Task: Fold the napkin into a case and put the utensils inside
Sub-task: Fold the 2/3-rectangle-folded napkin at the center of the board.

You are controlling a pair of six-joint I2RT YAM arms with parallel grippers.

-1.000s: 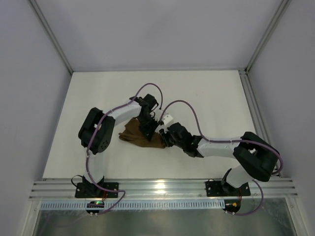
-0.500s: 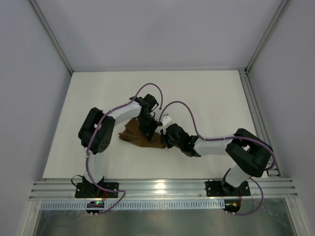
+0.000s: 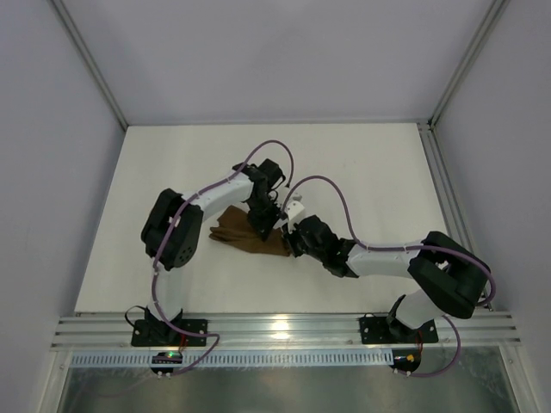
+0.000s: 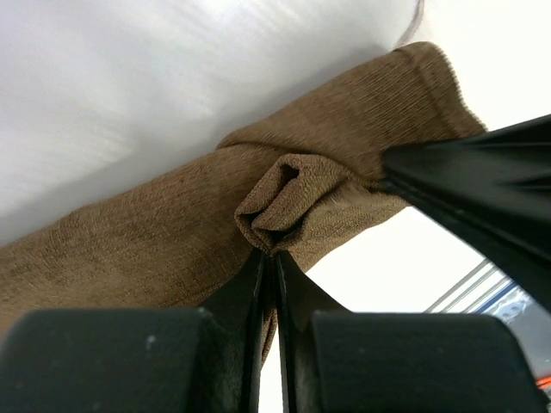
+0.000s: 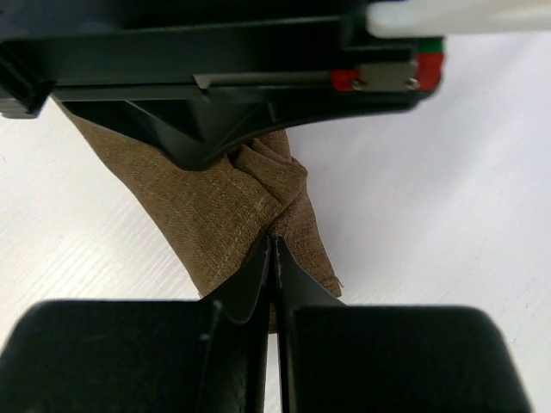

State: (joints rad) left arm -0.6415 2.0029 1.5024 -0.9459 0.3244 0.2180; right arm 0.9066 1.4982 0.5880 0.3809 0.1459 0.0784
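The dark brown napkin [image 3: 234, 234] lies mid-table as a narrow, bunched oblong; whether it forms a case I cannot tell. My left gripper [image 3: 263, 227] comes down on its right part from the far side and is shut on a puckered fold of cloth [image 4: 284, 194], fingertips meeting at the left gripper [image 4: 274, 252]. My right gripper [image 3: 290, 243] reaches in from the right and is shut on the napkin's right end [image 5: 297, 232], tips at the right gripper [image 5: 273, 242]. One right finger [image 4: 482, 181] shows in the left wrist view. The utensils are out of view.
The white table [image 3: 370, 172] is bordered by an aluminium rail [image 3: 284, 330] along the near edge and a frame rail [image 3: 441, 185] on the right. Purple cables [image 3: 323, 185] loop above both wrists.
My right gripper has closed onto the napkin's right end. The left wrist has shifted slightly away from the bases, and the cloth looks almost unchanged.
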